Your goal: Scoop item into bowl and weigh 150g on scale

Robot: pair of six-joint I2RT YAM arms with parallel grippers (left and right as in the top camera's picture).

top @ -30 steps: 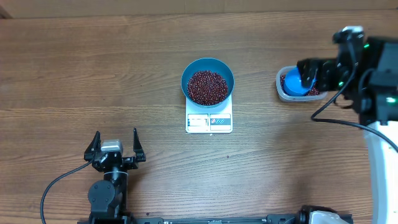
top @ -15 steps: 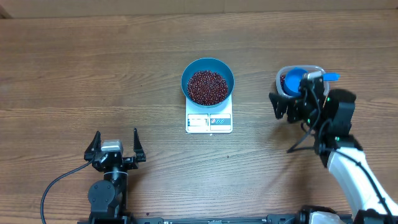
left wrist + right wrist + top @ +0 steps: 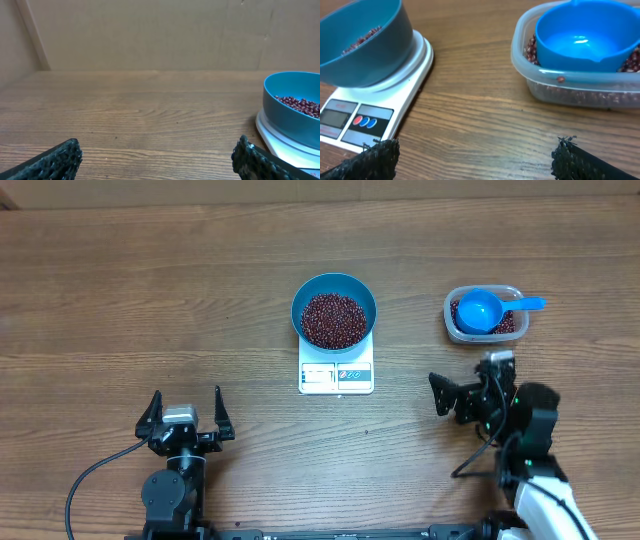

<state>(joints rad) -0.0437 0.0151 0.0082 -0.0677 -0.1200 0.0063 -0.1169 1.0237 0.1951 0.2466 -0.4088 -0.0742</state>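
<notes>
Open table between scale and tub; bowl occupies the scale.

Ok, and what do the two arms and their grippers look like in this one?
The left gripper is black, with two rough-textured fingers, a grey block at their base and a black cable looping from the arm. The right gripper matches, but its arm has a white lower section and a thin black cable.
</notes>
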